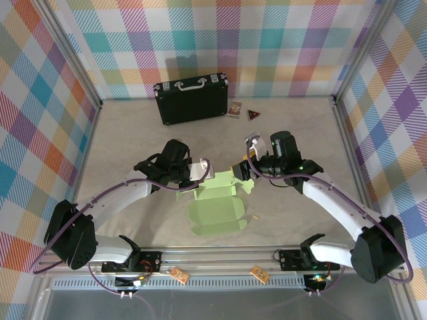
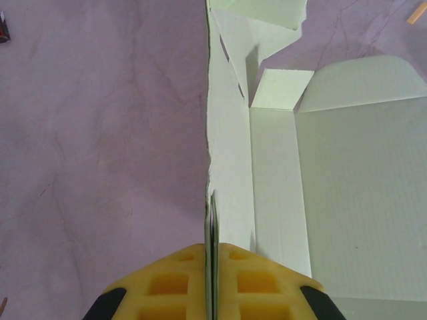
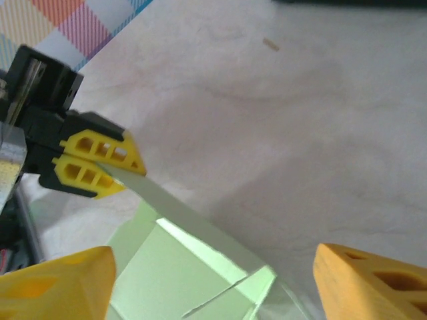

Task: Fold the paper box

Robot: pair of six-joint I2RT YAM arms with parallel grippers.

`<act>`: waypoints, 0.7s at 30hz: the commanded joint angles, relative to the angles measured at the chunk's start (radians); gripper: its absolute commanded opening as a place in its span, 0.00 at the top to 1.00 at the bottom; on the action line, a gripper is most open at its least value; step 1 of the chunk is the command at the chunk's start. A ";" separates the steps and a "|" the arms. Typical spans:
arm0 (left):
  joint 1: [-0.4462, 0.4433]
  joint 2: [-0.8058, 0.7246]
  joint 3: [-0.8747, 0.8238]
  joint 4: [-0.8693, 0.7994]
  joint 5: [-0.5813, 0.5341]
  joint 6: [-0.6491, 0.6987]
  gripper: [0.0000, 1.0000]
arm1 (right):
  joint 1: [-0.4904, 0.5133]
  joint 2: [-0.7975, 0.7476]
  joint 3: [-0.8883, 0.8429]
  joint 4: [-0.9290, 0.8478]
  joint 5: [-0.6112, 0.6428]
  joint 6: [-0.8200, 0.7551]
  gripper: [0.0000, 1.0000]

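left gripper point(image 2: 212, 257): jaws clenched on the thin edge of a raised wall of the paper box point(image 2: 347, 187), the card standing on edge between the yellow pads and running up the middle of the left wrist frame. right gripper point(image 3: 213, 287): jaws released and spread wide, one pad at each lower corner of its frame, with a lifted green panel between them; no contact with the card can be confirmed. in the top view the box lies lower centre, between the two arms, its base flat on the tabletop point(image 1: 133, 133) and its flaps partly lifted toward the grippers at its upper edge. the black case point(image 1: 192, 100) stands well apart, upper centre, against the back wall. assessment: the step in hand appears to be raising a side wall on its crease while the right arm comes in for the adjoining flap. recommendation: turn the left pinch about the crease line rather than pulling, so the base does not slide. close the right jaws squarely on the flap edge. the card is thin and is likely to buckle under a skewed grip.
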 commanded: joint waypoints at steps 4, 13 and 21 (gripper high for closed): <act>0.004 0.011 -0.014 0.032 0.006 0.025 0.98 | 0.002 0.147 0.144 -0.149 -0.248 -0.087 0.36; 0.004 0.023 -0.016 0.007 0.025 0.059 0.97 | 0.017 0.236 0.342 -0.445 -0.211 -0.749 0.33; 0.004 0.047 -0.005 0.001 0.041 0.066 0.97 | 0.017 0.278 0.284 -0.331 -0.159 -0.976 0.28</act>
